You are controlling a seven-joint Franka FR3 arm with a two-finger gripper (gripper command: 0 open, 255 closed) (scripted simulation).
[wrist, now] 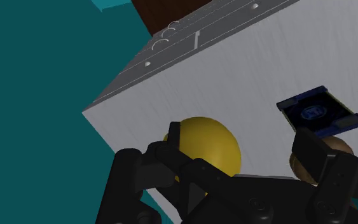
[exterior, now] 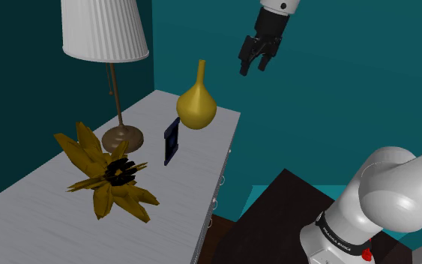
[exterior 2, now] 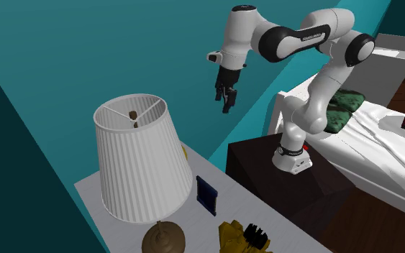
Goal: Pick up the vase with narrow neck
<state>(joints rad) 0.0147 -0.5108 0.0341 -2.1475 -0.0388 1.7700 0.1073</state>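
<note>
The gripper [exterior: 253,67] hangs with its fingers spread, well above the yellow vase [exterior: 196,109]. The vase stands upright at the dresser's [exterior: 29,223] far end, near the drawer-side corner. The likely risk is that a descent off the neck's line tips the vase over that end edge, or that the round belly slips between the pads. A blue card [exterior: 172,141] stands just beside it and crowds that side. The lamp [exterior: 104,30] and flower [exterior: 112,174] sit further along.
</note>
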